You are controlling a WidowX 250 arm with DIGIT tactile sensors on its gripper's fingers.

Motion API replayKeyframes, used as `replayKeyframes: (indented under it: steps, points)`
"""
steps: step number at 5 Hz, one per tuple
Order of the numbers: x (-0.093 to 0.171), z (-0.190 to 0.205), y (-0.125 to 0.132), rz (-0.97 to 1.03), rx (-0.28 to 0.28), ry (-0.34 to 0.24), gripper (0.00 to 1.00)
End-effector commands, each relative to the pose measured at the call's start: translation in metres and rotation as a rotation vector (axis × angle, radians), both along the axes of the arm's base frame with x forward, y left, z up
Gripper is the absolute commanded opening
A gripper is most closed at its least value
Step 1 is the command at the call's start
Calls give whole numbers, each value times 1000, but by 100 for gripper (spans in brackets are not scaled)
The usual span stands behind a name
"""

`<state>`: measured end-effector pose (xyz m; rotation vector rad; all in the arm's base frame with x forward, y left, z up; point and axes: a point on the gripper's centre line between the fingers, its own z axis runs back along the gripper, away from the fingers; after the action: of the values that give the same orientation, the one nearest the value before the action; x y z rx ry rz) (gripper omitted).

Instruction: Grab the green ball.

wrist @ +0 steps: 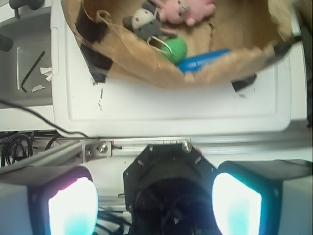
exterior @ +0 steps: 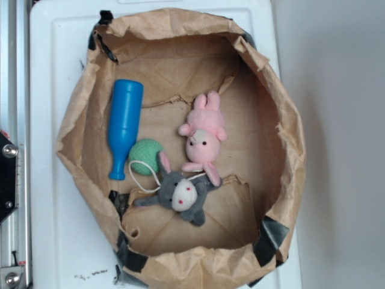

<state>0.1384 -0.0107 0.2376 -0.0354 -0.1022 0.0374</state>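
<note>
White table (exterior: 60, 241) carries a crumpled brown paper bag (exterior: 283, 108), its top rolled down into a wide open basin, patched with black tape (exterior: 267, 238) at the rim. Inside on the bag floor: green ball (exterior: 145, 156), small, knitted texture, lying left of centre. Blue pin (exterior: 124, 126) lies just left of the ball, fat end toward the far rim, narrow end near the ball; whether they touch cannot be told. Grey plush (exterior: 179, 195) lies just beside the ball on its near-right side, one pink ear reaching up against it; a white cord loop (exterior: 143, 176) runs from the plush along the ball's lower edge. Pink bunny (exterior: 204, 136) lies right of the ball, a little apart, head toward the grey plush. Metal rail (exterior: 13, 144) runs along the table's left edge. Wrist view: pincer (wrist: 154, 203) sits outside the bag, above the rail side of the table, well apart from the ball (wrist: 176, 48); two pads (wrist: 73, 208) spread wide at either edge of the view, nothing held between them. Ball partly hidden there behind the bag's near wall.
</note>
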Motion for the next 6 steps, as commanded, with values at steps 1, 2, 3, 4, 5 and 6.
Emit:
replayKeyframes:
  steps: [1, 2, 3, 4, 5, 6]
  points:
    - [35, 6, 25, -7, -15, -73, 100]
    - [58, 1, 35, -41, -17, -97, 100]
    - [86, -12, 37, -86, -52, -132, 100]
    - [106, -31, 28, -178, -74, -140, 100]
    - [118, -61, 27, -249, -89, -131, 100]
    - [118, -61, 27, -249, -89, -131, 100]
